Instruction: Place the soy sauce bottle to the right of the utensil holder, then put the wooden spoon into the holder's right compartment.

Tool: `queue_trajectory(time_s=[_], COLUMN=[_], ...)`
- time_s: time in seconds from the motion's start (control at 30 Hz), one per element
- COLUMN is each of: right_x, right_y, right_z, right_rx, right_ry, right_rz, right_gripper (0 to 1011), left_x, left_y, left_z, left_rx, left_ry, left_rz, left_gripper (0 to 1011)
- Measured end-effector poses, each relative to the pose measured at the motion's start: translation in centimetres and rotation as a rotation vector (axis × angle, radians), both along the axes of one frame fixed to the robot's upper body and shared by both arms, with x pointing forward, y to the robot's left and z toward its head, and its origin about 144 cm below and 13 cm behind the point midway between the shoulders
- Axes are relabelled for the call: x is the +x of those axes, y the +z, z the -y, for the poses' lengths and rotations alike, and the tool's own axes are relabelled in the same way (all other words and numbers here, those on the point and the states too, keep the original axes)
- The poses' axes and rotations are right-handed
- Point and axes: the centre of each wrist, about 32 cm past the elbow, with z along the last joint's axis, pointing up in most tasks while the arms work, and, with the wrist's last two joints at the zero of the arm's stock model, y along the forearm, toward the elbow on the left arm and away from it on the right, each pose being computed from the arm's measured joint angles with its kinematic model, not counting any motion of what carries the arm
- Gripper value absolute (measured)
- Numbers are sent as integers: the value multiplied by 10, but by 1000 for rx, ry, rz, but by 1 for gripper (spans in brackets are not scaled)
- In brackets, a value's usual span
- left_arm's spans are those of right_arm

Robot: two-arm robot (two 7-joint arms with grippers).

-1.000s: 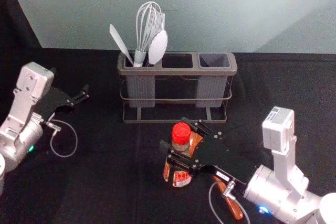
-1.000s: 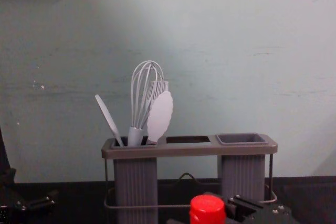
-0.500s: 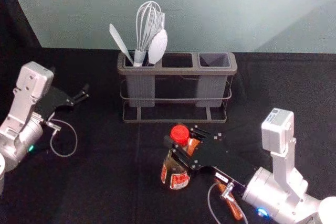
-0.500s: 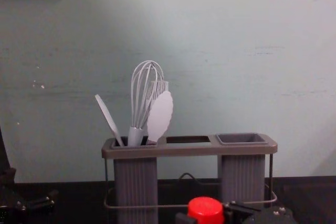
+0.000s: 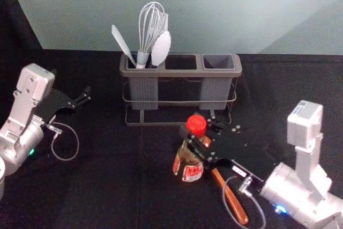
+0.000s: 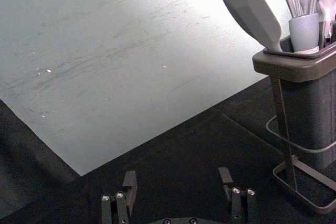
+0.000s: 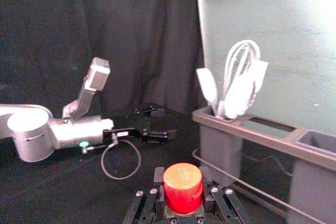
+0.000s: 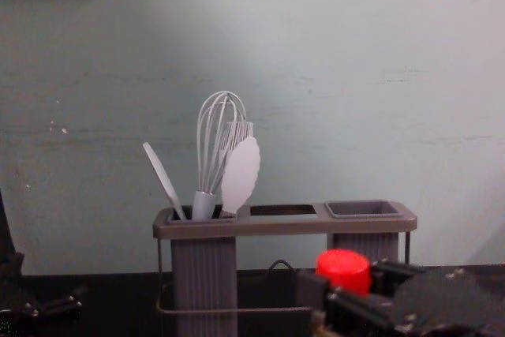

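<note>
My right gripper point(image 5: 201, 131) is shut on the neck of the soy sauce bottle point(image 5: 192, 172), which is upright, in front of the utensil holder's point(image 5: 185, 72) right part. In the right wrist view, the red cap point(image 7: 182, 188) sits between the tips of the right gripper point(image 7: 182, 176). The chest view has the cap point(image 8: 343, 272) before the right compartment point(image 8: 363, 208), which is empty. The wooden spoon point(image 5: 229, 197) lies on the table, partly hidden under the right gripper. At the left, my left gripper point(image 5: 84, 97) stays parked, open; its wrist view shows the tips apart point(image 6: 177, 176).
A whisk point(image 5: 152, 25), a white spoon point(image 5: 161, 48) and a spatula point(image 5: 122, 44) stand in the holder's left compartment. The wall point(image 5: 214, 14) rises behind the holder. Black cloth point(image 5: 107, 186) covers the table; its stretch right of the holder has free room.
The right gripper has carried the bottle to the right and toward the holder; the cap stands higher in the chest view. More of the spoon's handle is uncovered. The left arm has stayed still.
</note>
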Motion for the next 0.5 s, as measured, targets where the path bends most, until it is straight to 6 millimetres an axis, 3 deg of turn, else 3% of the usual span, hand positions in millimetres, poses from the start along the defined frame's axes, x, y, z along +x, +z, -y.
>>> queue_trajectory(time_s=[0.5], right_x=[2], right_y=[8], right_z=[43], right_rx=[9], right_ry=[-143], right_rz=[28], right_gripper=[387], left_x=[0], left_y=[0], left_z=[0], left_rx=[0], left_ry=[0], left_rz=[0], left_gripper=[1011])
